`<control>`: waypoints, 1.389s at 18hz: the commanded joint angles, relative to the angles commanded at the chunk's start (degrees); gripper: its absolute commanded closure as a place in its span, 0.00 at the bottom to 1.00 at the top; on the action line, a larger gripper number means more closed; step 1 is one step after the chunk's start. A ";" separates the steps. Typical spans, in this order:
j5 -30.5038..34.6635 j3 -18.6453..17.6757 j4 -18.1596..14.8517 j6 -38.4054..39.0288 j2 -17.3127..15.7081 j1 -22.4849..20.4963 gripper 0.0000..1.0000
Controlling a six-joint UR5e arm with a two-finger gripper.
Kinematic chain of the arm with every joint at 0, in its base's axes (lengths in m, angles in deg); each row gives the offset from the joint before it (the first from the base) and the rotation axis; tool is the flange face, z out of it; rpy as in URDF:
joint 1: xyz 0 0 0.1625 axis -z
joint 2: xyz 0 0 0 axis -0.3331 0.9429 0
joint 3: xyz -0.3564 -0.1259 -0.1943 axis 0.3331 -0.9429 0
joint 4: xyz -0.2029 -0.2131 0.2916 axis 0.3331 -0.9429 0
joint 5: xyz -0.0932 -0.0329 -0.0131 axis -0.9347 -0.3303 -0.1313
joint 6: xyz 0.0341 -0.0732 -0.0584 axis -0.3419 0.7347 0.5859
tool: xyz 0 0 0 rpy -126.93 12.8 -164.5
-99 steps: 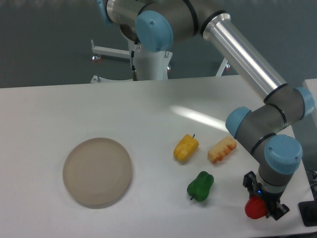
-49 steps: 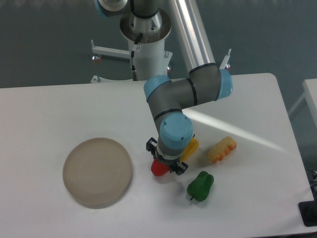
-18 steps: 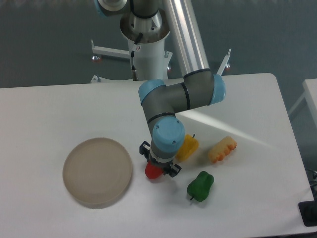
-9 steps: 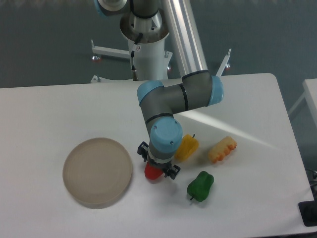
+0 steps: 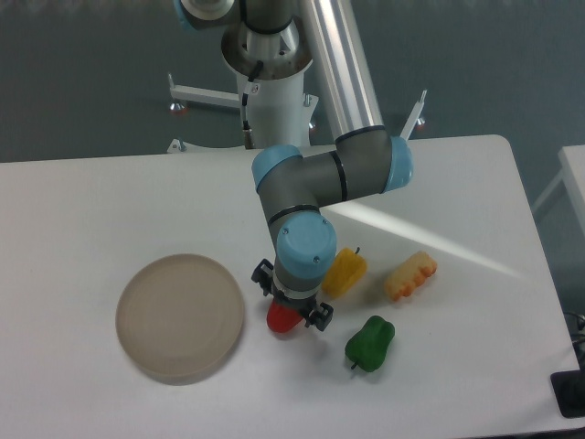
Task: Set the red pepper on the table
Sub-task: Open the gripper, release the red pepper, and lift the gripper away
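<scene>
I see the gripper (image 5: 291, 309) just left of frame center, pointed down, its fingers clamped on the red pepper (image 5: 282, 318). The pepper sits low over the table (image 5: 82, 201); I cannot tell whether its underside touches the surface. It lies between the round beige plate (image 5: 179, 316), at lower left, and the green pepper (image 5: 369, 342), lower right of it. The yellow pepper (image 5: 345, 272) is just right of the wrist, partly hidden by it. An orange ridged toy (image 5: 409, 275) lies further right, apart from the rest. The arm descends from the upper center.
</scene>
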 joint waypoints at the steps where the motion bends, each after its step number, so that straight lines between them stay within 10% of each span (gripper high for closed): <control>1: 0.00 0.09 -0.09 -0.18 -0.35 -0.09 0.00; 25: 3.43 6.50 0.00 -24.17 -2.20 -15.55 0.00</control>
